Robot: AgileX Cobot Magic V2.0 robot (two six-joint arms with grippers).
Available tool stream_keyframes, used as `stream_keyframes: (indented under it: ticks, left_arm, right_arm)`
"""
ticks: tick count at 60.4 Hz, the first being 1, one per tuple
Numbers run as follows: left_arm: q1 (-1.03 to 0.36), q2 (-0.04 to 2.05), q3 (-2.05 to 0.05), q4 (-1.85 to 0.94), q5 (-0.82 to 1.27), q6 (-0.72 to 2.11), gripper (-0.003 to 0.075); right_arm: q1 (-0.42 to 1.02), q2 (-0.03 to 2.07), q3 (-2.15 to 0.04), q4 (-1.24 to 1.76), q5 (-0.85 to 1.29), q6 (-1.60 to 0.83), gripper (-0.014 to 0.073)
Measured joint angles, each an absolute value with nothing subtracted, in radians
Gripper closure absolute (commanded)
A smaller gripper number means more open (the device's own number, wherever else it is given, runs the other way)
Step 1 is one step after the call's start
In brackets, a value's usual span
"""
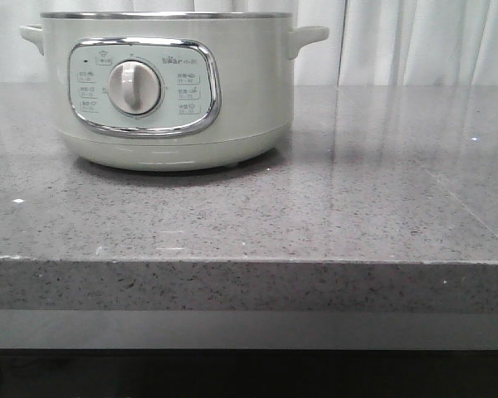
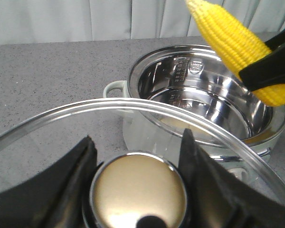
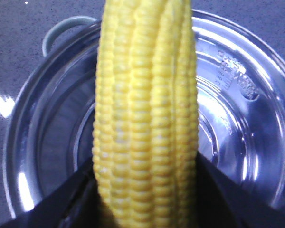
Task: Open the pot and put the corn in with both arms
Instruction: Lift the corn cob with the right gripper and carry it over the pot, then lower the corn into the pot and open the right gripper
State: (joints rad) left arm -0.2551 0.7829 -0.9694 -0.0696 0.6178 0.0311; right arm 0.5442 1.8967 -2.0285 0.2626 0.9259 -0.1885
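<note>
The pale grey-green pot [image 1: 170, 87] stands on the counter at the left, lid off; no gripper shows in the front view. My left gripper [image 2: 137, 152] is shut on the round knob [image 2: 138, 190] of the glass lid [image 2: 61, 118], held up beside the open pot [image 2: 204, 95]. My right gripper [image 3: 145, 185] is shut on the yellow corn [image 3: 145, 95] and holds it above the pot's shiny metal inside [image 3: 237, 123]. The corn [image 2: 232, 42] also shows in the left wrist view, gripped by a black finger [image 2: 268, 66] over the pot.
A grey speckled stone counter [image 1: 357, 191] carries the pot, with its front edge [image 1: 249, 261] near the camera. White curtains [image 1: 415, 41] hang behind. A pot side handle [image 3: 66, 28] shows in the right wrist view.
</note>
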Motion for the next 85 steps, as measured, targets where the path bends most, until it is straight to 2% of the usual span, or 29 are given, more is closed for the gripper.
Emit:
stream_keyframes:
  ticks: [15, 19, 26, 30, 55, 67, 76, 85]
  left_arm:
    - [-0.255, 0.783, -0.969, -0.07, 0.618, 0.031, 0.0459]
    - [-0.255, 0.783, -0.969, -0.07, 0.618, 0.031, 0.0459]
    - [-0.255, 0.783, -0.969, -0.07, 0.618, 0.031, 0.0459]
    - [-0.255, 0.783, -0.969, -0.07, 0.618, 0.031, 0.0459]
    - [-0.255, 0.783, -0.969, -0.07, 0.617, 0.031, 0.0459]
    - [-0.255, 0.783, -0.969, -0.07, 0.617, 0.031, 0.0459]
    - [-0.255, 0.783, -0.969, -0.07, 0.617, 0.031, 0.0459]
    - [-0.255, 0.783, -0.969, -0.07, 0.617, 0.031, 0.0459]
  right_arm:
    - [0.544, 1.994, -2.074, 0.236, 0.949, -0.189, 0.0309]
    - [0.544, 2.007, -2.075, 0.232, 0.96, -0.189, 0.025]
    - [0.544, 2.012, -2.075, 0.231, 0.973, -0.189, 0.009]
    - [0.544, 2.012, -2.077, 0.231, 0.975, -0.189, 0.0051]
    - [0.544, 2.0, -2.082, 0.231, 0.975, -0.186, 0.0054]
    - [0.544, 1.893, -2.061, 0.23, 0.973, -0.169, 0.0054]
    - [0.544, 1.746, -1.934, 0.23, 0.88, -0.164, 0.0054]
    - [0.544, 1.56, -1.705, 0.23, 0.755, -0.164, 0.0054]
